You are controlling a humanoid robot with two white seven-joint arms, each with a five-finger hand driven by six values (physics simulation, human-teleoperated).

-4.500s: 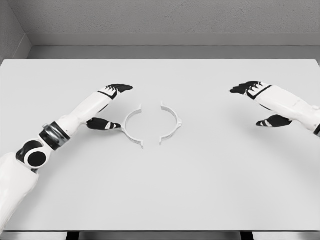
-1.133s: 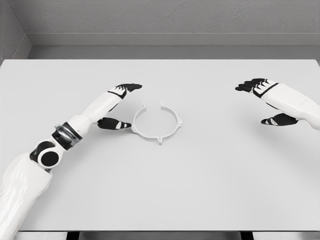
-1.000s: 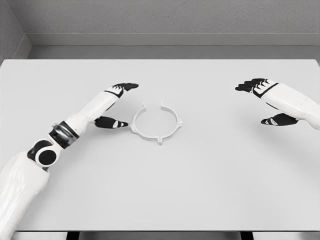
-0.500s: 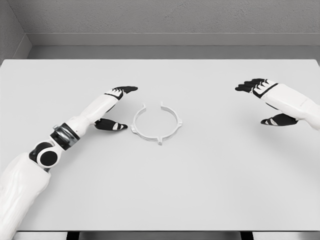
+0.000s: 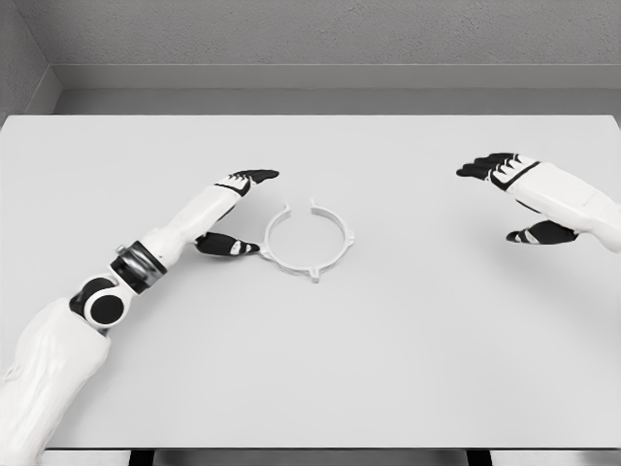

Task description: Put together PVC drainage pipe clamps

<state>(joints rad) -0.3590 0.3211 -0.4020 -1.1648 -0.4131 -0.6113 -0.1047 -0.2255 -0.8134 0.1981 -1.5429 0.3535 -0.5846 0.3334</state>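
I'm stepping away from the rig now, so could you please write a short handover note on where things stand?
Left hand: open, holding nothing, thumb beside the left clamp half; whether it touches is unclear.
Right hand: open, holding nothing, over the table far right, well clear of the parts.
Parts: the left clamp half and right clamp half lie mid-table as a near ring.
Done: near ends meet.
Left: a gap remains at the far ends; close it.

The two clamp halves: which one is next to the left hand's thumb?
The left clamp half; the left hand has its thumb beside it. The right clamp half lies farther away.
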